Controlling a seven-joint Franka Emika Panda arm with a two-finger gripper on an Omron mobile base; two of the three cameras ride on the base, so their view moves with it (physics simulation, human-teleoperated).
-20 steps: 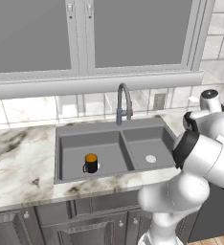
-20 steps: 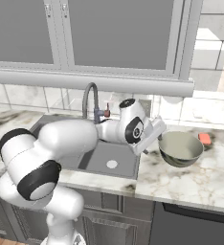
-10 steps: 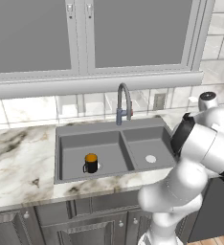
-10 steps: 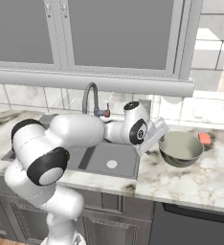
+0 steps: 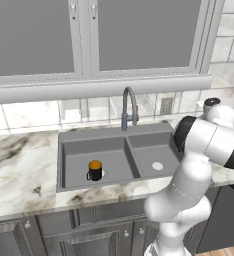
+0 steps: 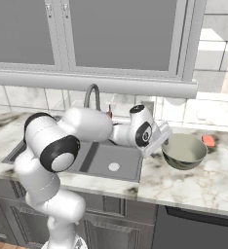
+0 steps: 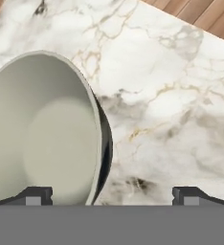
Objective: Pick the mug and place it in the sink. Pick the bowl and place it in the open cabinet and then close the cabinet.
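The gripper [image 7: 112, 195] stands with its jaws spread wide and nothing between them, poised just above the bowl [image 6: 184, 151], whose near rim lies by one fingertip [image 7: 36, 195]. The bowl rests on the marble counter [image 6: 194, 187] right of the sink [image 5: 120, 156] (pale inside, dark outside). A small red-orange thing [image 6: 208, 141] lies just behind the bowl. The mug [image 5: 94, 170] stands upright in the left basin; the faucet [image 5: 128, 107] rises behind the sink, beneath a window with grey panes.

Bowl [image 7: 47, 134] on marble counter [image 7: 171, 95]; hand [image 7: 111, 195] open, one fingertip [image 7: 37, 195] over bowl interior.
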